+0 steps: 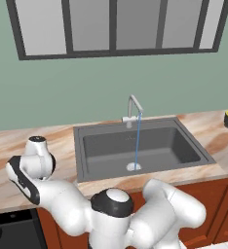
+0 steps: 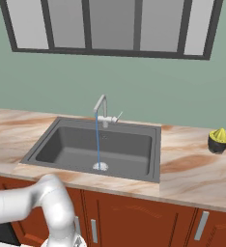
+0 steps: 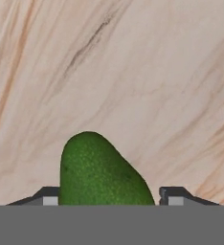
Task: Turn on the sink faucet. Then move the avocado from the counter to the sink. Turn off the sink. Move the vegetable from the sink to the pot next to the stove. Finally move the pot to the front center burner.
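Hand [image 3: 106, 196] straddling avocado [image 3: 97, 170] on desk [image 3: 133, 72], grip state unclear; best squeezing evenly at widest part before lifting.

Marbled counter [image 1: 203, 129] with avocado [image 3: 102, 172], sunken sink [image 1: 184, 146], dark bowl [image 2: 218, 143]

The sink faucet [image 1: 132, 111] is a slim silver gooseneck tap with an angular spout, standing upright at the back rim of the sink [image 1: 189, 146]; a thin blue stream of water falls from its spout to the pale round drain in the basin floor. The sink is a large rectangular dark grey basin set into the beige marbled table [image 1: 4, 141]. The avocado [image 3: 97, 172], dark green, pebbled and pear-shaped, lies on the table's marbled surface.
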